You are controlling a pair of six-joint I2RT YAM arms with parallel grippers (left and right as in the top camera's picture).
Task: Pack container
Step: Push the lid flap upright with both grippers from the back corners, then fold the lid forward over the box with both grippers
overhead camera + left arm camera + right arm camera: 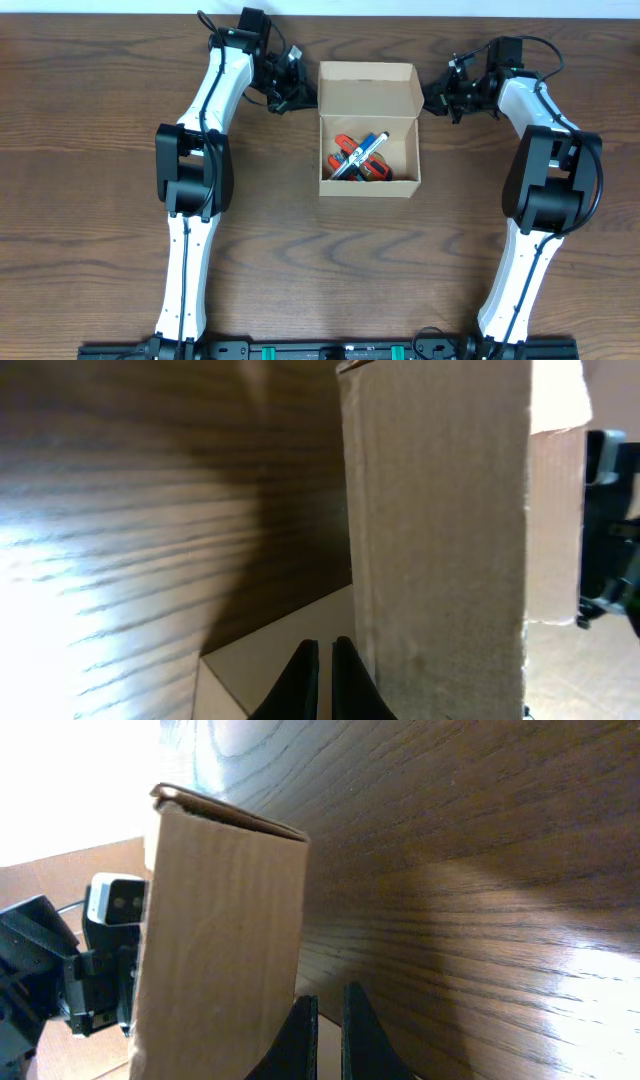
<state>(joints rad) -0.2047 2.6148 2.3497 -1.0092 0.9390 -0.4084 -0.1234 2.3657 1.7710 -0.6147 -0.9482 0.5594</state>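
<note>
Overhead, a dark wood-grain table (100, 200) carries two white-and-black robot arms, the left arm (190, 170) and the right arm (545, 180), each reaching from the near edge toward the far side and bending inward at the wrist. Between them, at the middle of the far half of the table, sits the container (368, 188), a small tan cardboard box with its hinged lid flap (367, 76) thrown back and its inside open to the camera.

The left gripper (296, 95) is level with the raised flap at the box's left side; the right gripper (437, 97) mirrors it at the right side. Both pincers have their fingers drawn together with nothing between them.

From the left wrist, the closed left gripper (326, 645) points along the cardboard wall (440, 540), its fingers close against it; whether they touch cannot be told. The right gripper's dark body shows beyond the far edge of the flap (610, 540).

From the right wrist, the closed right gripper (330, 995) sits just beside the container's side (220, 940), with the left arm's camera housing (115, 900) visible past it.

Inside the box, toward its front, a white marker with blue ends (362, 152) lies slantwise across several orange-red items (372, 171).
</note>
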